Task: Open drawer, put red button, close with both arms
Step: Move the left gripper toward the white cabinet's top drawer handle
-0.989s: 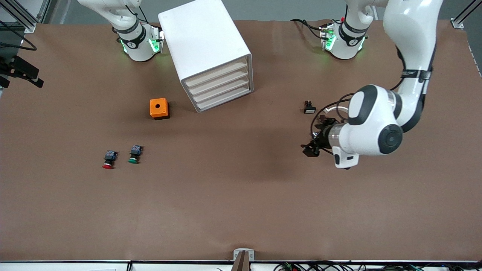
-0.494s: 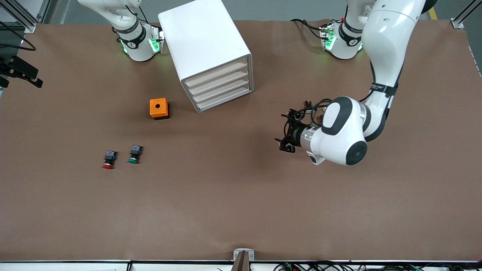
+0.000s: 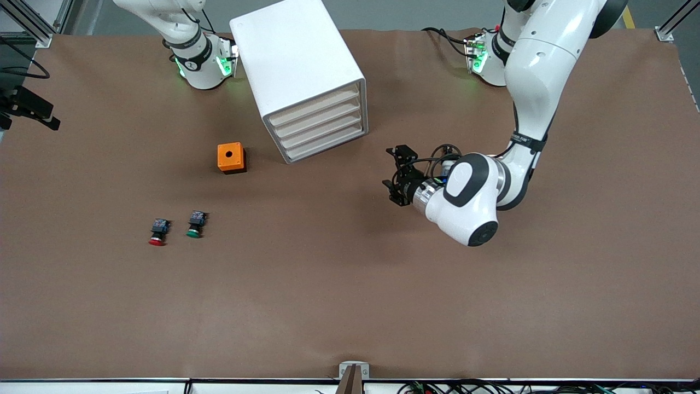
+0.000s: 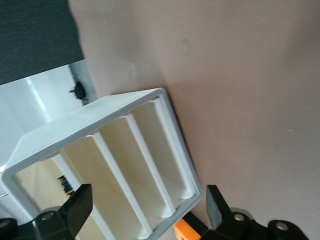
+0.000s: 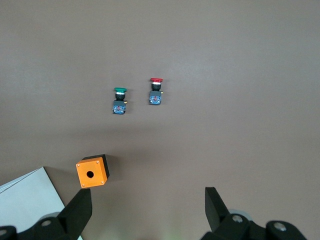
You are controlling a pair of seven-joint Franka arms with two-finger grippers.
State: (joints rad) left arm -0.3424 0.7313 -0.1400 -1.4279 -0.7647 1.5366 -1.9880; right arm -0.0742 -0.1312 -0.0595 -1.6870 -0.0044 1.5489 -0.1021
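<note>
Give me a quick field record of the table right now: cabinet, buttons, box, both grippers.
cabinet: white boxy cabinet, all four drawers shut
red button: small red-capped push-button, lying on the table beside the green-capped twin
orange box: orange box with a hole, farther from the front camera than both buttons
left gripper: open, empty, above bare table facing the drawer fronts
right gripper: open, empty, high over the table; arm waits

- The counter [image 3: 339, 284] wears a matt brown covering, faintly creased
- The cabinet [image 3: 295, 60] looks like smooth white plastic with a soft sheen
- The arms [image 3: 541, 60] have glossy white shells and black joint bands
- The orange box [image 3: 230, 157] is matt plastic
- The red button [image 3: 157, 232] has a glossy cap
</note>
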